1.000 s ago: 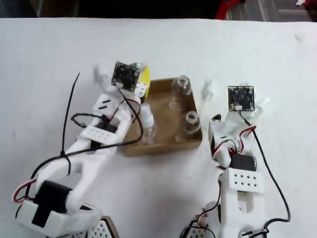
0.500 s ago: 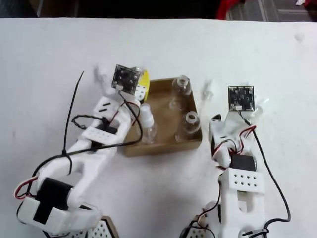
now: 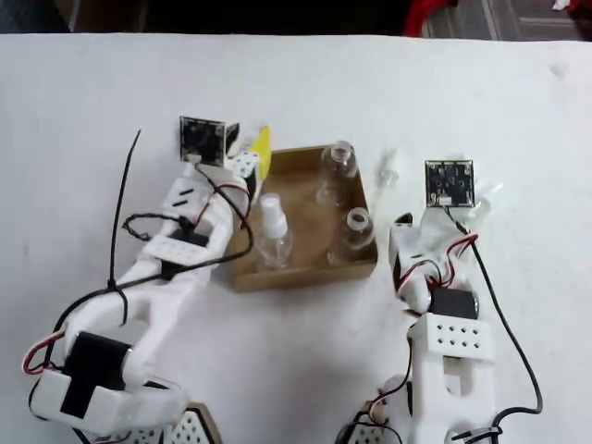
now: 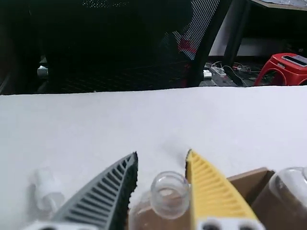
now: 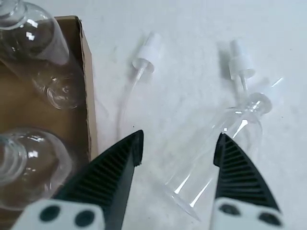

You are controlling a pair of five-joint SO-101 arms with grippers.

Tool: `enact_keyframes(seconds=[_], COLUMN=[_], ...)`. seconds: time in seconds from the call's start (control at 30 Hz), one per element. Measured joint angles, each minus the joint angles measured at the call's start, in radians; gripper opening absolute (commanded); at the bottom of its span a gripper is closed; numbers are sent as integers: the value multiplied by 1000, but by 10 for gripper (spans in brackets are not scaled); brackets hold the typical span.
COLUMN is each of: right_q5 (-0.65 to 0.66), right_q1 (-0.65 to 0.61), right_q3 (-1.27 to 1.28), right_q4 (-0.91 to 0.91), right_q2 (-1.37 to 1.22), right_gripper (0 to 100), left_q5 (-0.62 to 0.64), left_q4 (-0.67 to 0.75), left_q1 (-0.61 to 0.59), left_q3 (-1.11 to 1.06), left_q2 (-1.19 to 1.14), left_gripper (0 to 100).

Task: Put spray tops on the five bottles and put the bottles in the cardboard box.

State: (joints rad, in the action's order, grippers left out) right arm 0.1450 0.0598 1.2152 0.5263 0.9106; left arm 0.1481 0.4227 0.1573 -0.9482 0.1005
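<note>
High view: box sits mid-desk w/ 4 bottles inside: open bottle in its far-left corner, capped bottle by its left wall, far bare bottle and near bare bottle along its right wall. Left gripper is at the box's far-left corner, over it. Loose spray top lies off the far-right corner.

Left wrist view: fingers spread round an open bottle. Yellow one looks to touch the neck, gap on the grey side, so no pinch. Another top lies near.

Right wrist view: right gripper spread wide, holding nothing, over a lying bottle.

Step, prob.: placing the open bottle in the box. Next: draw back w/o tipping it.

Desk is plain white, matte. Beyond its far edge: dark mesh chair, red stool.
</note>
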Motion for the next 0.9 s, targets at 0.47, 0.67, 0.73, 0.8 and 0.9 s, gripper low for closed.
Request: enact_keyframes(seconds=[0.47, 0.67, 0.73, 0.8, 0.9], right_q5=[0, 0, 0, 0, 0], right_q1=[0, 0, 0, 2, 0], right_q3=[0, 0, 0, 0, 0], right_q4=[0, 0, 0, 0, 0], right_q2=[0, 0, 0, 0, 0], right_gripper=[209, 209, 209, 209, 209], left_q5=[3, 5, 5, 8, 8], left_q4=[-379, -839, -947, -1045, -1183], left_q1=[-44, -178, -210, -229, -249], left_q3=[-57, 345, 508, 674, 902], left_q2=[578, 557, 462, 331, 92], left_gripper=[151, 152, 154, 154, 151])
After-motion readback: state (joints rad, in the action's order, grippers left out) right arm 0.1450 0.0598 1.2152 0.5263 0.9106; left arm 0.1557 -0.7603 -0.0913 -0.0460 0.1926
